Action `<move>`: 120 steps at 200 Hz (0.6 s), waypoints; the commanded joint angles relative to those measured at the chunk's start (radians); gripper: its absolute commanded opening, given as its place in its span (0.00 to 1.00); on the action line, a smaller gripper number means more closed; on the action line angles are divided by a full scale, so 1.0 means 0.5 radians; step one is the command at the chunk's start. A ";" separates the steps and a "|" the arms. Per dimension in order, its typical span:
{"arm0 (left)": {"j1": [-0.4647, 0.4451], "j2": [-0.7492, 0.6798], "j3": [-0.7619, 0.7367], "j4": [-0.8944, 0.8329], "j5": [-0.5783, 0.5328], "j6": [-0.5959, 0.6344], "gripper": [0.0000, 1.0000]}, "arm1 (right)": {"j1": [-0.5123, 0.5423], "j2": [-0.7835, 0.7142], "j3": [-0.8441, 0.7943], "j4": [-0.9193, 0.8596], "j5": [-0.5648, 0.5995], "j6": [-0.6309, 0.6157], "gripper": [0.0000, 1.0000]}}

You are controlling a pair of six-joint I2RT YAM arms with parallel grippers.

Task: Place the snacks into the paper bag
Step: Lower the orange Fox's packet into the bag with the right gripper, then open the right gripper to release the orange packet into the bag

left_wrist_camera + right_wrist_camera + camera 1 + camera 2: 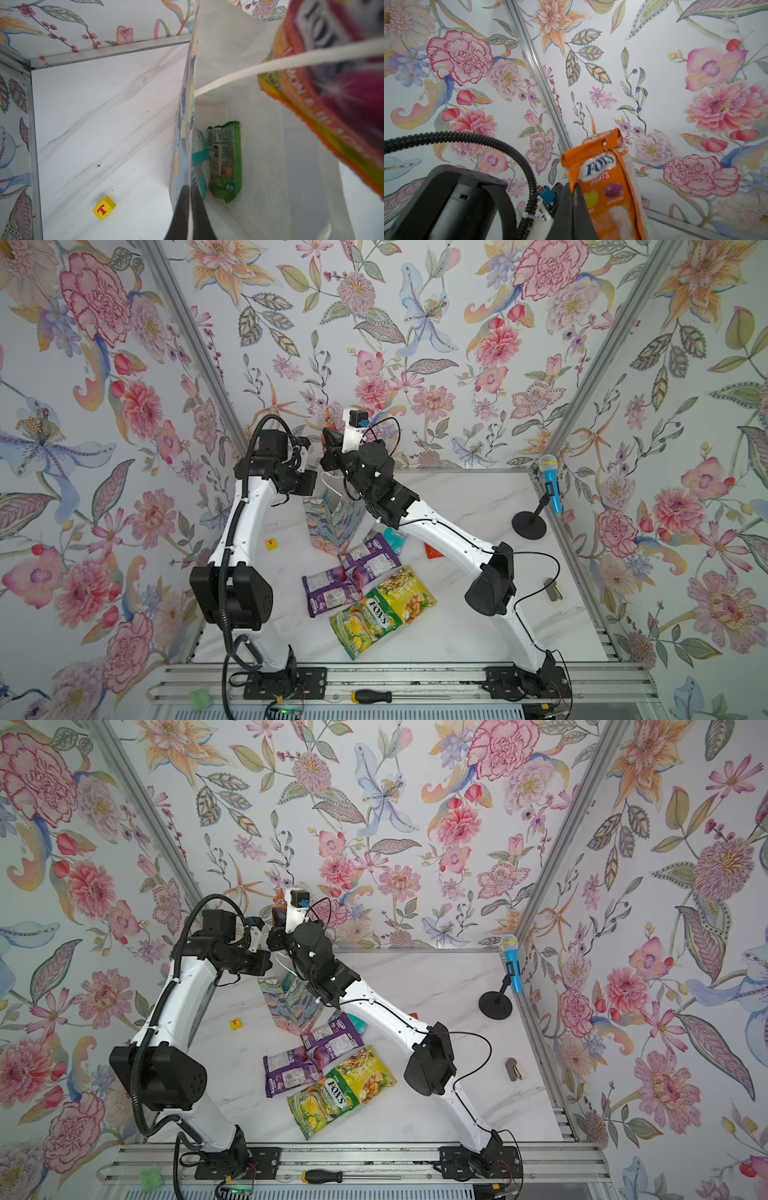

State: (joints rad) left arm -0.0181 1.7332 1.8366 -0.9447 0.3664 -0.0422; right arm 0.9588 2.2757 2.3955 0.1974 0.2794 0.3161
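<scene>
Orange pouch (608, 180): white badge reading FOX'S, with FRUITS beneath. Green pouch (365, 622), seen in both top views: FOX'S above SPRING TEA. Yellow block (104, 208): a red capital T on its upper face.

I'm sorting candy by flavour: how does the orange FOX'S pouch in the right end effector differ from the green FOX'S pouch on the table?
The orange pouch is pinched in the shut right end effector, off the table; the green pouch lies flat on the table, not held. The orange pouch's top edge is curled; the green pouch's is flat. Both are glossy and marked FOX'S.
</scene>
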 commanded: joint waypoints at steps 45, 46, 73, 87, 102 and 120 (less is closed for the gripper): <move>0.011 -0.076 -0.013 0.015 0.030 -0.005 0.01 | -0.048 0.162 0.295 -0.021 0.015 0.098 0.00; 0.012 -0.076 -0.011 0.015 0.031 -0.003 0.01 | -0.050 0.166 0.300 -0.022 0.013 0.100 0.00; 0.012 -0.076 -0.013 0.012 0.028 -0.002 0.01 | -0.071 0.274 0.411 -0.029 0.013 0.137 0.00; 0.012 -0.073 -0.011 0.012 0.024 -0.002 0.01 | -0.083 0.308 0.436 -0.033 0.000 0.162 0.00; 0.012 -0.068 -0.013 0.010 0.024 -0.002 0.01 | -0.090 0.322 0.434 -0.042 -0.014 0.177 0.00; 0.013 -0.064 -0.009 0.012 0.026 -0.002 0.01 | -0.097 0.332 0.433 -0.048 -0.034 0.185 0.00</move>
State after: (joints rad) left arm -0.0181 1.7332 1.8347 -0.9489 0.3660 -0.0422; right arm 0.9154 2.4355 2.5763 0.1497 0.2787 0.3866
